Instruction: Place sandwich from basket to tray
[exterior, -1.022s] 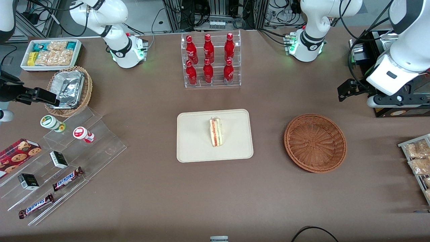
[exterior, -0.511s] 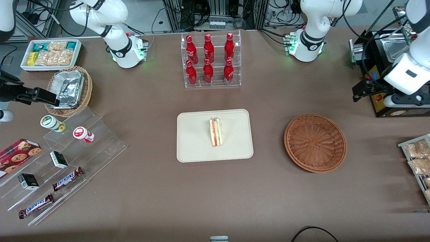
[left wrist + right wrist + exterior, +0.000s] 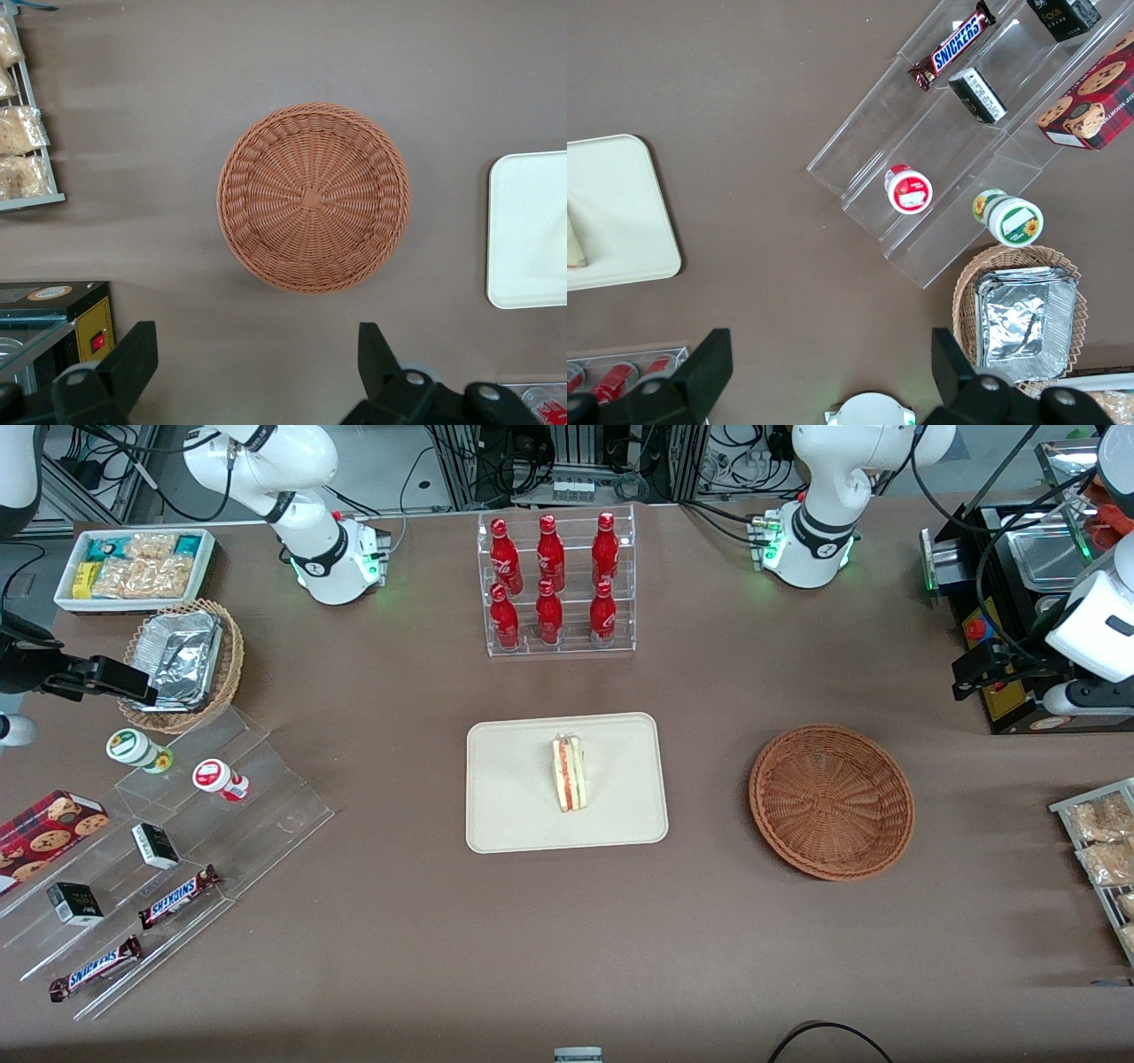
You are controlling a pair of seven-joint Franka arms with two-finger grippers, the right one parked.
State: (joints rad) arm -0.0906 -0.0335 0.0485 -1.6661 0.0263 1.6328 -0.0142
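Observation:
The sandwich (image 3: 570, 771), a white bread wedge with red and green filling, lies on the cream-beige tray (image 3: 514, 815) at the table's middle. A corner of the tray shows in the left wrist view (image 3: 532, 230). The reddish-brown wicker basket (image 3: 831, 802) is empty and sits beside the tray toward the working arm's end; it also shows in the left wrist view (image 3: 313, 197). My left gripper (image 3: 257, 354) is open and empty, raised high above the table, at the working arm's end of the table and farther from the front camera than the basket (image 3: 829, 805).
A clear rack of red bottles (image 3: 554, 584) stands farther from the front camera than the tray. A black appliance (image 3: 1019, 602) and a rack of snack packets (image 3: 1099, 841) sit at the working arm's end. Clear steps with snacks (image 3: 168, 850) lie toward the parked arm's end.
My left arm has drawn back toward the working arm's end of the table, away from the basket. The sandwich, tray and basket have not moved.

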